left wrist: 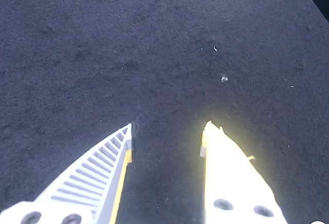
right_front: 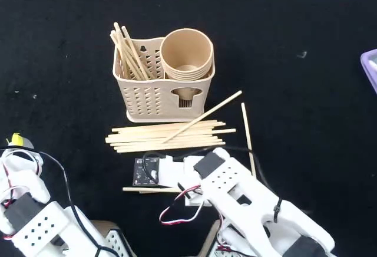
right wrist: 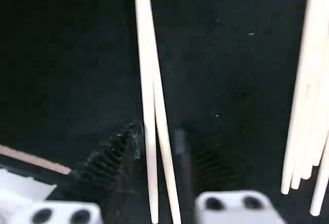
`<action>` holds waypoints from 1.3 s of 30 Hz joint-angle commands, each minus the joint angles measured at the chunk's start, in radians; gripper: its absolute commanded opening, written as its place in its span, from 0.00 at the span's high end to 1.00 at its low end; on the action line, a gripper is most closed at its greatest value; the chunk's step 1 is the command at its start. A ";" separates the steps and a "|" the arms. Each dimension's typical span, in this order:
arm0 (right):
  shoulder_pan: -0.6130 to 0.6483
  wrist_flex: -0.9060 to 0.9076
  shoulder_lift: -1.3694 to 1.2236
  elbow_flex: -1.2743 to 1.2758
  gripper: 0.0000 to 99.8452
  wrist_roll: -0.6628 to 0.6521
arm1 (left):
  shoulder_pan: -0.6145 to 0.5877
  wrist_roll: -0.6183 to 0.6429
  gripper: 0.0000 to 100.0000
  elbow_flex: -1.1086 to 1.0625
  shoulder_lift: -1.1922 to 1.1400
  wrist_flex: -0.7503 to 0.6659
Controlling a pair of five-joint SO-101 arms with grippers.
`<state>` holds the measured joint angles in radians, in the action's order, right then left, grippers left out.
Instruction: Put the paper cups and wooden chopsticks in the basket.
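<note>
On the black table (right_front: pixel 306 121), across the loose chopstick pile (right_front: pixel 168 136) from the basket (right_front: pixel 147 101), the right end effector (right wrist: pixel 157 136) straddles two wooden chopsticks (right wrist: pixel 146 70), jaws apart: light, stiff, slick sticks, likely to roll, best pinched together mid-length.

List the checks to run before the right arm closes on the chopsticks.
1. Jaws of the right gripper open: ok.
2. Pair of chopsticks between its jaws: ok.
3. Jaws low enough to pinch the pair: cannot tell.
4. All paper cups stacked in the basket: ok.
5. The chopstick pile in the basket: not ok, it lies in front on the table.
6. The left gripper open over bare table: ok.
</note>
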<state>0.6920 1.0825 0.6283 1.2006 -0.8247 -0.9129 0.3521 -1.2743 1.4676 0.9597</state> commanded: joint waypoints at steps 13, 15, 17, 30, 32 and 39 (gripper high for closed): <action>0.000 -0.049 0.033 0.033 0.82 -0.008 | 0.007 0.003 0.78 0.018 0.002 0.002; 0.000 -0.048 0.035 0.035 0.80 -0.008 | 0.005 0.003 0.78 0.018 0.002 0.002; 0.000 -0.048 0.033 0.035 0.76 -0.008 | 0.005 0.003 0.78 0.018 0.002 0.002; 0.006 0.040 0.030 -0.039 0.76 0.011 | 0.002 0.003 0.78 0.018 0.002 0.000; 0.023 -0.003 0.025 0.010 0.76 0.020 | 0.002 0.003 0.78 0.018 0.002 -0.002; 0.055 -0.041 0.022 0.067 0.76 0.072 | 0.005 0.003 0.78 0.018 0.002 0.002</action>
<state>0.7319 1.0610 0.6283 1.2666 -0.7725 -0.9129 0.3521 -1.2743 1.4676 0.9597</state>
